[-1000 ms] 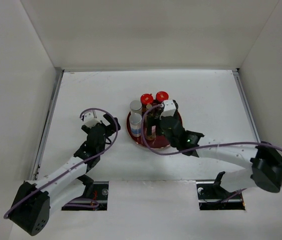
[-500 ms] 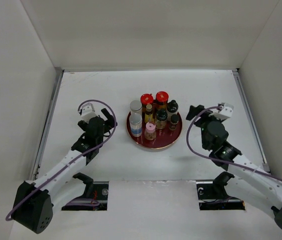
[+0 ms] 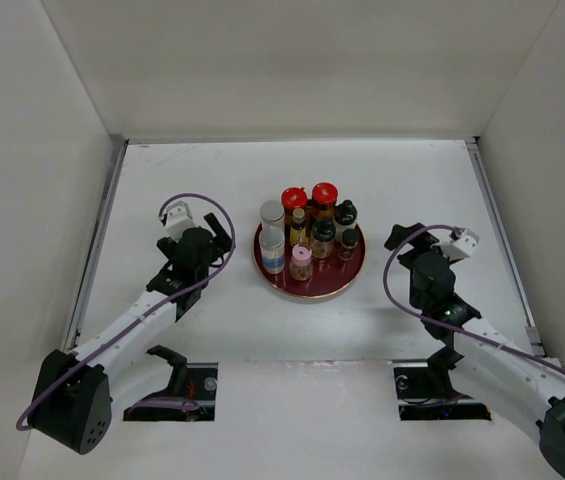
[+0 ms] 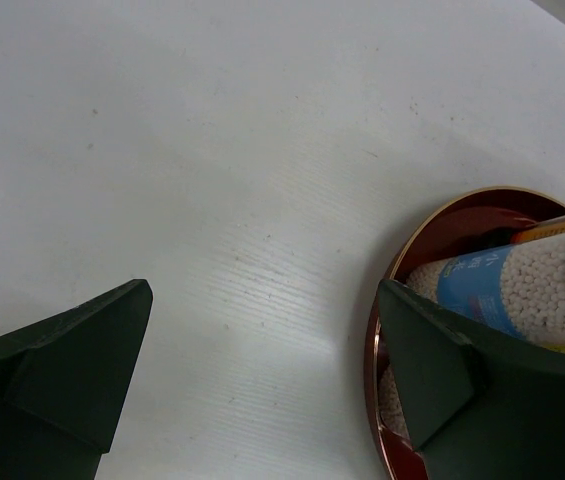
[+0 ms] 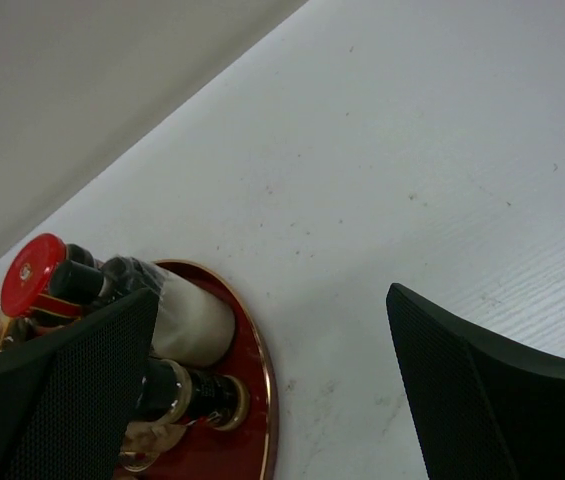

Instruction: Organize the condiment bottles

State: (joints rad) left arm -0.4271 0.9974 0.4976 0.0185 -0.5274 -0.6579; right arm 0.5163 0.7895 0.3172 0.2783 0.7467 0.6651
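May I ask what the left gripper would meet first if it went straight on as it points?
Likely just the table; the left gripper's line looks free, with the tray off to its right, though depth is unclear.

A: What sort of place is this?
B: A robot laboratory cell. Plain white panel walls (image 3: 292,70) close in the flat white table (image 3: 182,180) on three sides.
A: What else shows it?
B: The white-and-black left arm (image 3: 127,325) and right arm (image 3: 502,355), with purple cables (image 3: 194,200), are bolted at its near edge, facing small condiment bottles (image 3: 273,250) on a round dark-red tray (image 3: 307,293).
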